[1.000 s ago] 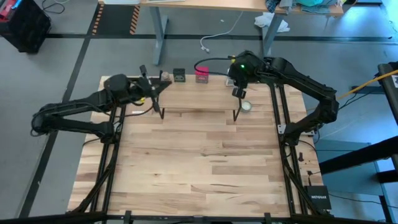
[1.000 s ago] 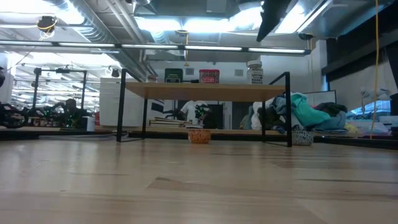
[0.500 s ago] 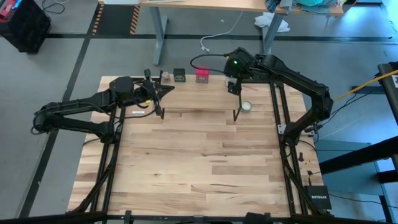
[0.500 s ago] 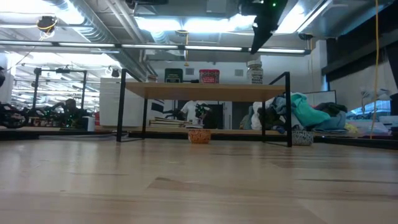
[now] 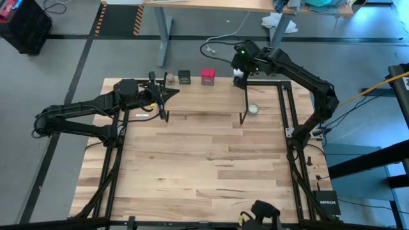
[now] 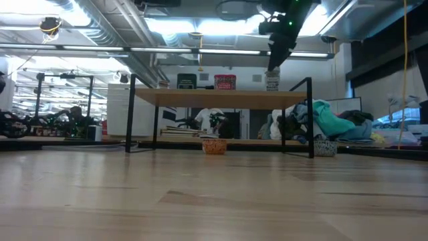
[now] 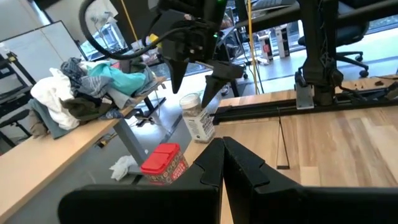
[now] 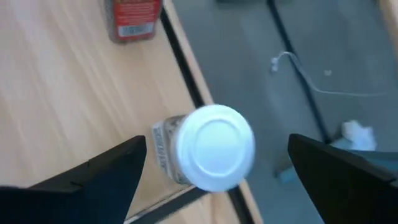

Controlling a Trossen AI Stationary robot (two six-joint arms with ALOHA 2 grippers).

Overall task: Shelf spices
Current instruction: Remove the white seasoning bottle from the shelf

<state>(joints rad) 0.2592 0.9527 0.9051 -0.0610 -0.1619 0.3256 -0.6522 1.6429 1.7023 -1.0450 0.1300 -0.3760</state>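
Shelf (image 6: 221, 98): low light-wood board on thin black legs, at the far edge of the table (image 5: 204, 166). Four spice containers stand upright in a row on it. From the high view, left to right: tan-grey round jar (image 5: 170, 78), dark square tin (image 5: 184, 77), red square box (image 5: 207, 76), clear white-lidded jar (image 6: 272, 79). The first three sit close together; the clear jar stands apart, near the shelf's right end.

Contents: clear jar shows a pale fill behind its printed label in the left wrist view (image 7: 197, 118); white lid closed (image 8: 215, 147). Red box closed, labelled side visible (image 7: 164, 165). Contents of tin and tan jar cannot be told.

A pale round disc (image 5: 254, 109) lies on the table beside the shelf's right front leg; low view shows a small orange cup-like object (image 6: 213, 145) under the shelf.

Right gripper (image 8: 215, 155): directly above the clear jar, fingers wide apart on either side of the lid, not touching it. The left wrist view confirms the two fingers (image 7: 174, 68) splayed above the lid.

Left gripper (image 5: 167, 93): hovers by the shelf's left end, near the tan jar; fingers together, holding nothing.

Change over the last second: right gripper has moved from over the shelf's right front corner, near the disc, back toward the far edge, and now sits over the clear jar. In the low view it has dropped closer to the lid. Left arm advanced slightly, then held. All four containers unmoved
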